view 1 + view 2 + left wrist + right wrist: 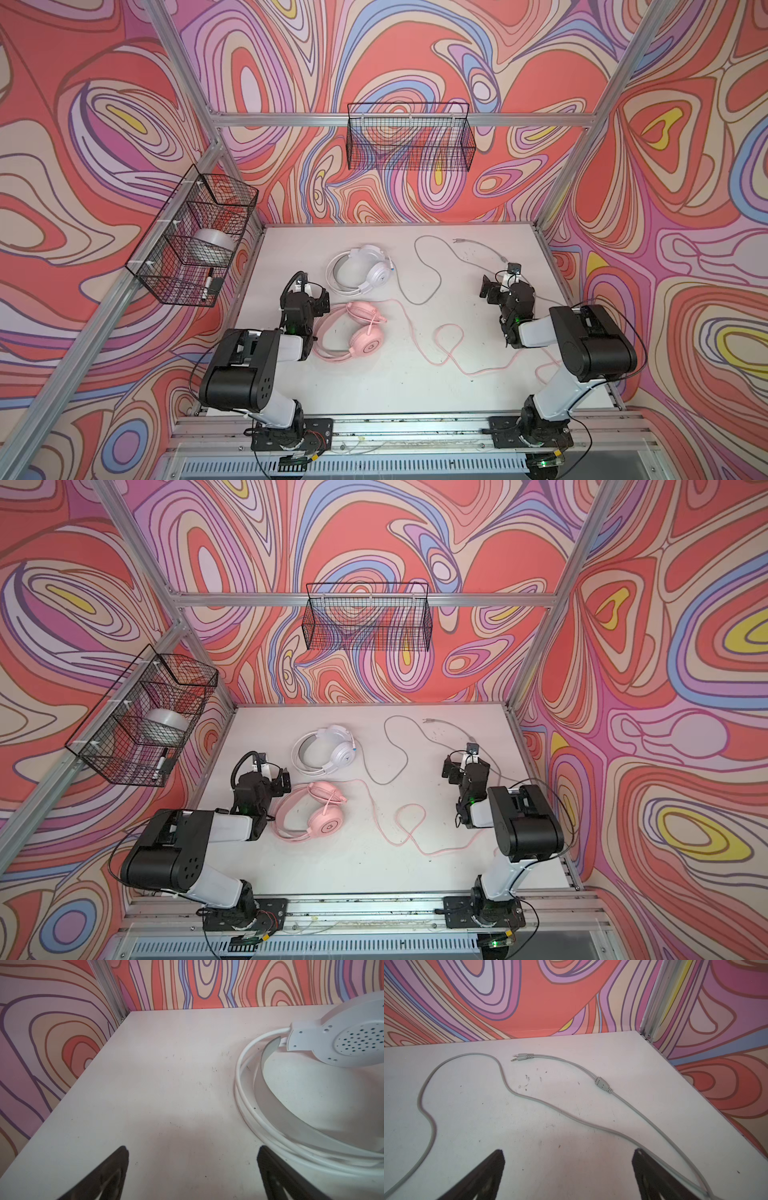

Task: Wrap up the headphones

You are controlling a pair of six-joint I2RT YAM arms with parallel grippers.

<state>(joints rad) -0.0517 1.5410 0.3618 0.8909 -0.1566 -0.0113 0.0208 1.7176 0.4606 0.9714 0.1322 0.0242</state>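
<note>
White headphones [361, 270] and pink headphones [353, 332] lie on the bench [374, 395], limp cables [601, 1083] sprawled. Left gripper [319, 300], right gripper [490, 287]: jaws wide, empty. Cables likely pinch easily near the plugs [523, 1056].

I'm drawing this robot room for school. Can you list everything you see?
white headphones: one, white, far middle.
pink headphones: one, pink, nearer middle.
grey cable: one, grey, far right.
pink cable: one, pink, near right.
back basket: one, black, back rail.
side basket: one, black, left rail.
roll: one, whitish, side basket.
marker: one, white-black, side basket.
table: one, white, under headphones.
left gripper: one, black, open beside white headphones.
right gripper: one, black, open by grey cable.
</note>
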